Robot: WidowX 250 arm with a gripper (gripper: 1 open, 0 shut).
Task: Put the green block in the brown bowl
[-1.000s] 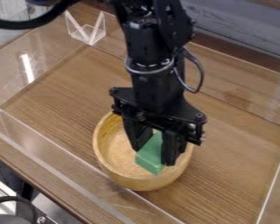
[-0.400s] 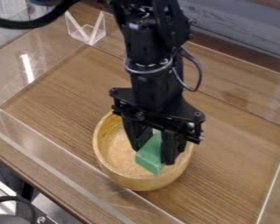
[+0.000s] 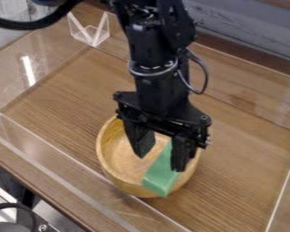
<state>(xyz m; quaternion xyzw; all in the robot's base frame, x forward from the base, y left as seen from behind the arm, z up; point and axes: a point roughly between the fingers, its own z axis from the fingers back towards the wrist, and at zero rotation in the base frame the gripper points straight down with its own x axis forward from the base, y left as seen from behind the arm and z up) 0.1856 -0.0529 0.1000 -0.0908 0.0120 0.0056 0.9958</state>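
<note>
We see the pincer (image 3: 163, 156) pointing almost straight down into the brown bowl (image 3: 111, 145), fingers (image 3: 137, 145) spread apart and no longer clamped on anything. The green block (image 3: 162, 178) sits just below and slightly toward the near side of the pincer, inside the bowl, leaning tilted against the bowl's near wall with its lower end at the rim area; a moment ago it stood higher, pinched between the fingers, so we read it as dropped out of the grip. We can't tell whether the right-hand finger is touching the block's upper edge or just clears it, the dark finger overlaps the green there. The bowl lies directly under the pincer, its rim wrapping around both fingers. The black arm (image 3: 158, 54) rises from the pincer toward the top of the view, with a cable looping off its right side. The bowl rests on a wooden table (image 3: 62, 82) inside a low clear-walled enclosure (image 3: 26, 68); up and left of the pincer, well apart, stands a small clear triangular bracket (image 3: 90, 33) on that table.
</note>
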